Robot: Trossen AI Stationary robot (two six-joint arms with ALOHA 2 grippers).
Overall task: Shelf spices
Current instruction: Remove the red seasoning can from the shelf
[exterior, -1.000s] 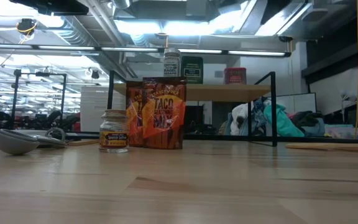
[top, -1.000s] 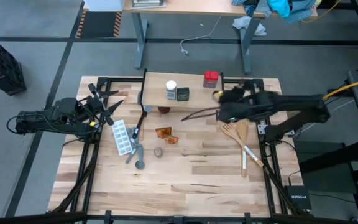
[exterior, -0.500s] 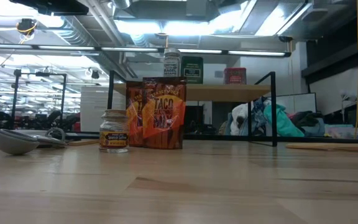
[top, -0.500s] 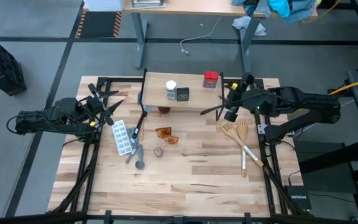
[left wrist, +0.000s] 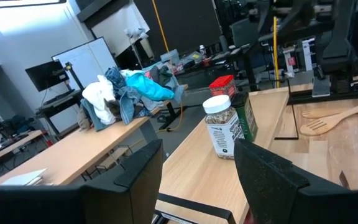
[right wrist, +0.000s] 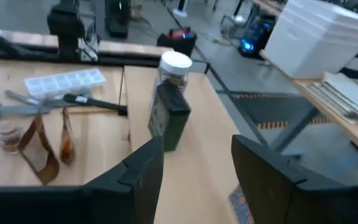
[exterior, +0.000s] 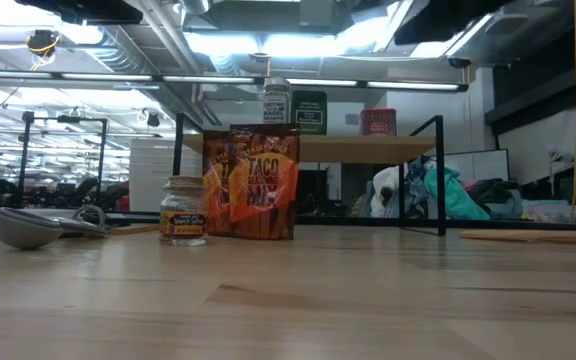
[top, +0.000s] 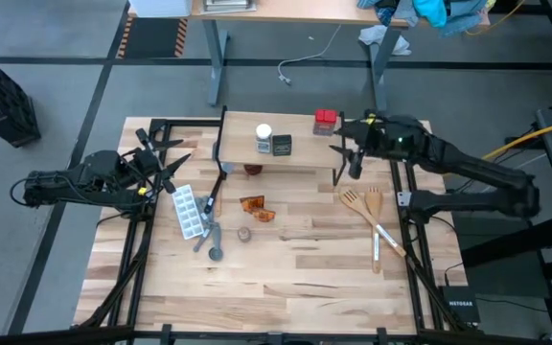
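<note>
The right gripper (top: 346, 151) hangs parted and empty at the shelf's (top: 300, 155) right end, just beside the red-topped box (top: 326, 121). Farther along the board from it stand the dark tin (top: 281, 145) and white-capped jar (top: 264, 137). The orange packets (top: 256, 208) and brown-capped jar (top: 244, 234) sit on the table below (well apart from it). The left gripper (top: 161, 168) waits, parted and empty, at the table's left edge.

on the shelf (top: 290, 153) stand a jar (top: 264, 137), tin (top: 281, 145) and box (top: 325, 121); packets (top: 254, 207) lie before it on the counter (top: 305, 268).
</note>
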